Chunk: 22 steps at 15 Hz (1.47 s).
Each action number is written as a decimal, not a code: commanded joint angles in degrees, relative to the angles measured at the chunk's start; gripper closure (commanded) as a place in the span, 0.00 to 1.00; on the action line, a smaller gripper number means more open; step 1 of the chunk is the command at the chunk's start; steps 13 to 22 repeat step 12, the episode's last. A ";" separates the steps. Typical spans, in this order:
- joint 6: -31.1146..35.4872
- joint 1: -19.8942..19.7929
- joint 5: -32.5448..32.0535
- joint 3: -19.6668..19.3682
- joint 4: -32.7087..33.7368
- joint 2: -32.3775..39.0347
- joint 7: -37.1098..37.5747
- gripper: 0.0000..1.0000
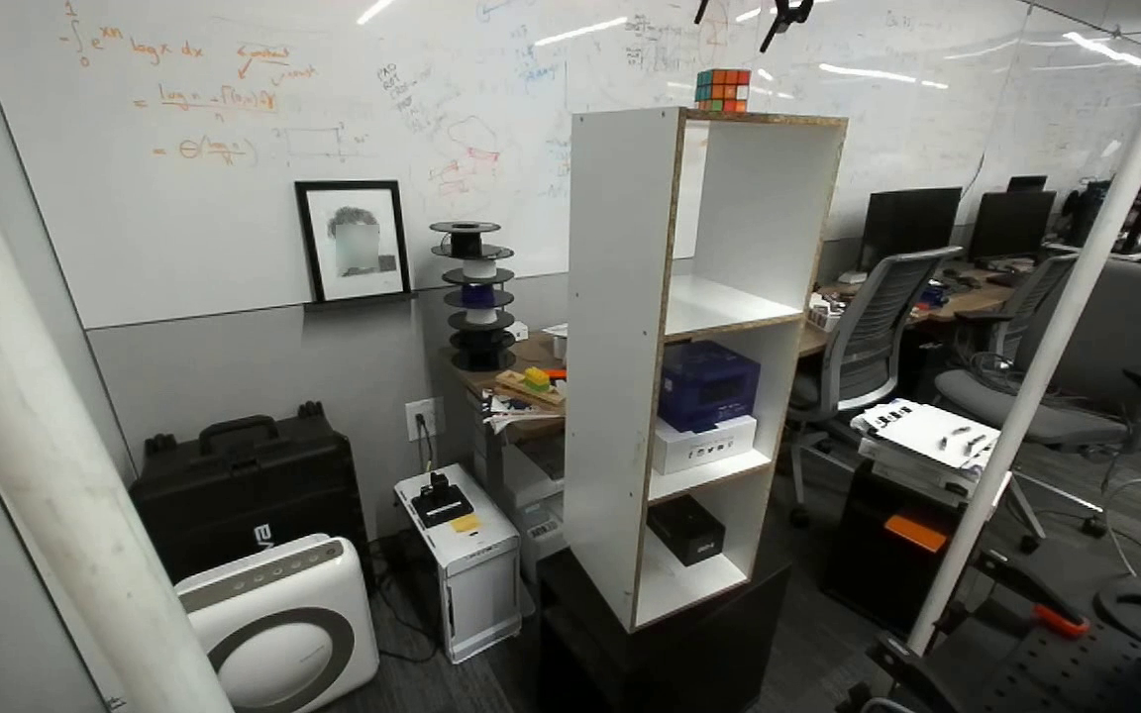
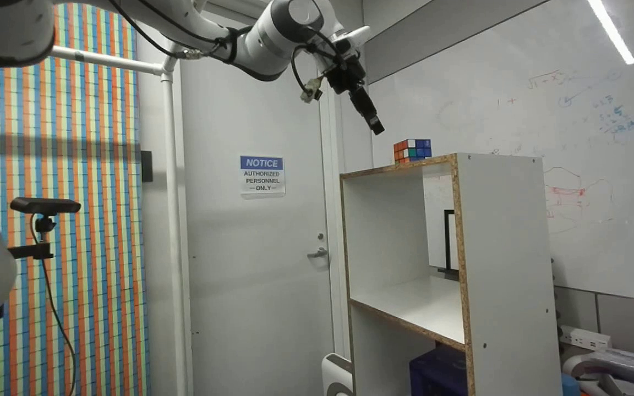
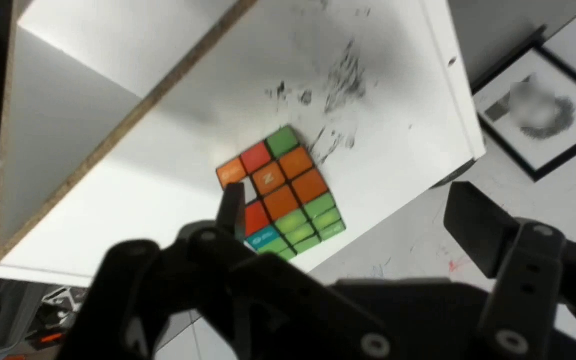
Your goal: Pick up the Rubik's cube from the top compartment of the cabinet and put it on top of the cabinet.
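The Rubik's cube (image 1: 723,89) sits on top of the white cabinet (image 1: 620,297), nearer its back edge. In an exterior view the cube (image 2: 412,150) shows red, orange, blue and white squares above the cabinet (image 2: 507,247). The top compartment (image 1: 764,208) holds nothing that I can see; its inside also shows in an exterior view (image 2: 388,236). My gripper (image 2: 377,130) is above and apart from the cube, tilted down towards it. In the wrist view the gripper (image 3: 346,200) is open and empty. Its left finger hides part of the cube (image 3: 283,185), which lies beyond the fingers.
A dark blue bundle (image 1: 709,384) on a white box (image 1: 704,446) fills the middle section. A black box (image 1: 686,529) is in the bottom section. A whiteboard (image 1: 263,119) stands behind the cabinet. White poles (image 1: 1046,327) stand near, and a door (image 2: 256,247) is behind.
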 commanded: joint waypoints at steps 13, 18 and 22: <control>-39.84 0.95 11.75 -3.70 -6.07 -8.42 -12.34 0.00; -39.84 0.95 11.75 -3.70 -6.07 -8.42 -12.34 0.00; -39.84 0.95 11.75 -3.70 -6.07 -8.42 -12.34 0.00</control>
